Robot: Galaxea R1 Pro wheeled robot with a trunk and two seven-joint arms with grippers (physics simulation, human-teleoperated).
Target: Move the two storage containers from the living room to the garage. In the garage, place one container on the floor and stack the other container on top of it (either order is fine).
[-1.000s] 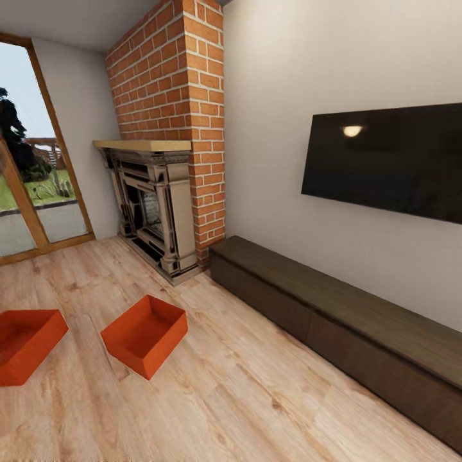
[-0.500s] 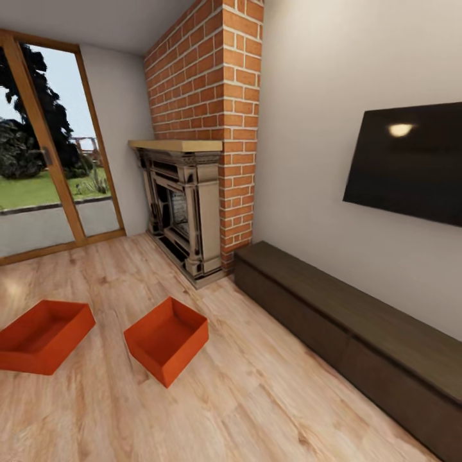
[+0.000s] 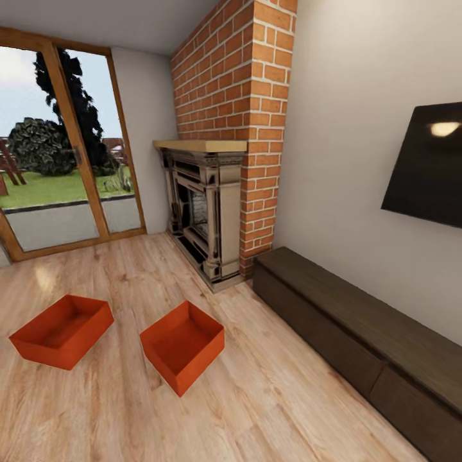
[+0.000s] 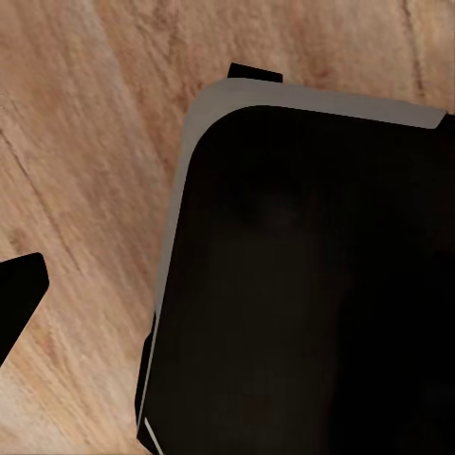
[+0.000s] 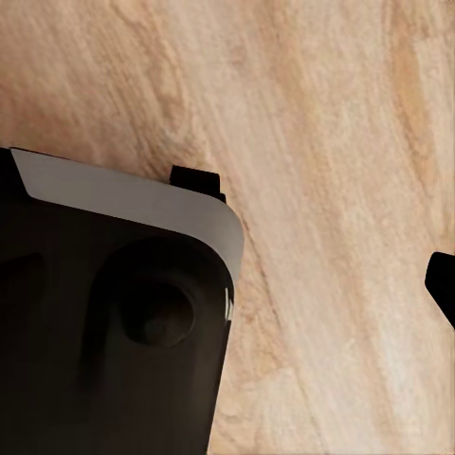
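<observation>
**Two orange bins on living-room floor, tools' state unclear**

Two orange-red rectangular plastic bins, open-topped, resting on the light wood plank floor (image 3: 269,398) of the living room. Left bin (image 3: 62,330) and right bin (image 3: 183,346) near each other but apart, each turned at an angle. Beyond them, a stone fireplace (image 3: 204,212) set in a red brick chimney (image 3: 244,77). Wood-framed glass doors (image 3: 64,147) at left, showing grass and trees outside. Along the beige wall at right, a long dark wooden cabinet (image 3: 359,333), with a black wall-mounted screen (image 3: 430,167) above it. In both wrist views, dark robot body over plank floor; left and right tool spread impossible to tell.
</observation>
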